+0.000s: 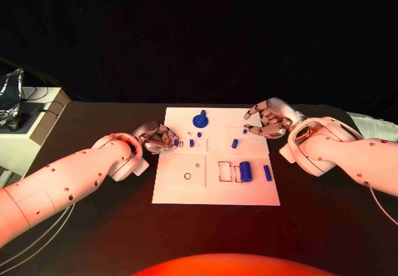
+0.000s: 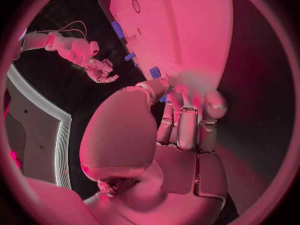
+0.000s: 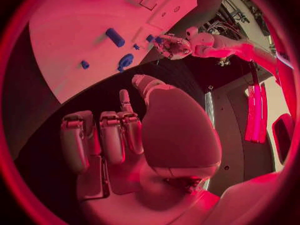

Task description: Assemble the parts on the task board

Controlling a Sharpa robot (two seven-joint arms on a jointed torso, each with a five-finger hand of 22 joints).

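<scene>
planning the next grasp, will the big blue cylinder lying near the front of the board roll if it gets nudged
Probably yes: the big blue cylinder lies on its side on the flat task board, so a sideways nudge could roll it. It looks rigid, likely stiff plastic. Its smooth round surface might slip in a loose grip.

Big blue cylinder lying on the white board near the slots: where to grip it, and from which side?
Grip the large blue cylinder at mid-length, across its round sides, coming straight down from above. It lies flat on the white task board, its long axis running away from the robot, with a slim blue pin beside it. The right hand is probably the closer one.
</scene>
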